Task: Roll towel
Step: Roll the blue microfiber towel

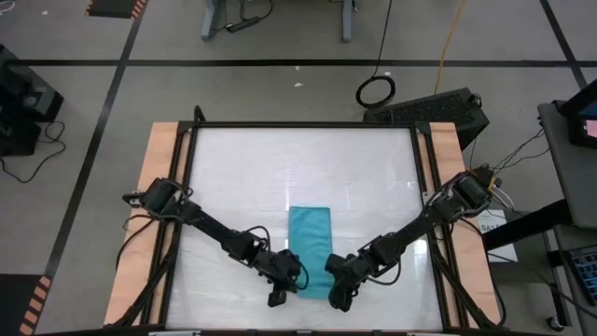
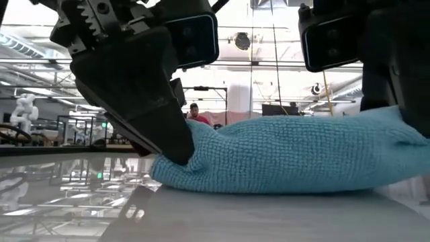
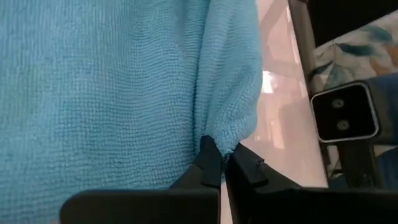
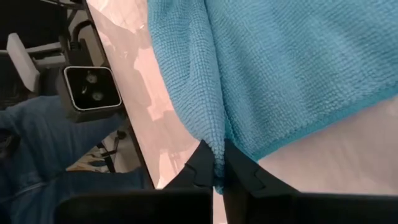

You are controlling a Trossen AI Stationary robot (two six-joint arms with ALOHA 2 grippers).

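Note:
The turquoise towel lies lengthwise in the middle of the table, its far part flat on the glossy top. Its near end is bunched up into a low hump whose underside rests on the table. My left gripper is shut on the near left corner, and my right gripper is shut on the near right corner. Both arms reach in from the sides and slant down toward the near edge. In the low view the left gripper's dark fingers stand at the hump's left end. My left gripper pinches the towel's near left corner between its two fingertips. The fingers slant down from the left side. The cloth gathers into a fold at the pinch and rises a little off the table there. My right gripper pinches the towel's near right corner between its two fingertips, slanting down from the right side. A gathered fold of the edge runs into the pinch. The corner is raised slightly while the rest lies on the table.
The white table top has a black frame and wooden side boards. A small camera box stands by the near edge. Bare table lies beyond the towel's far end. A person shows far off in the room.

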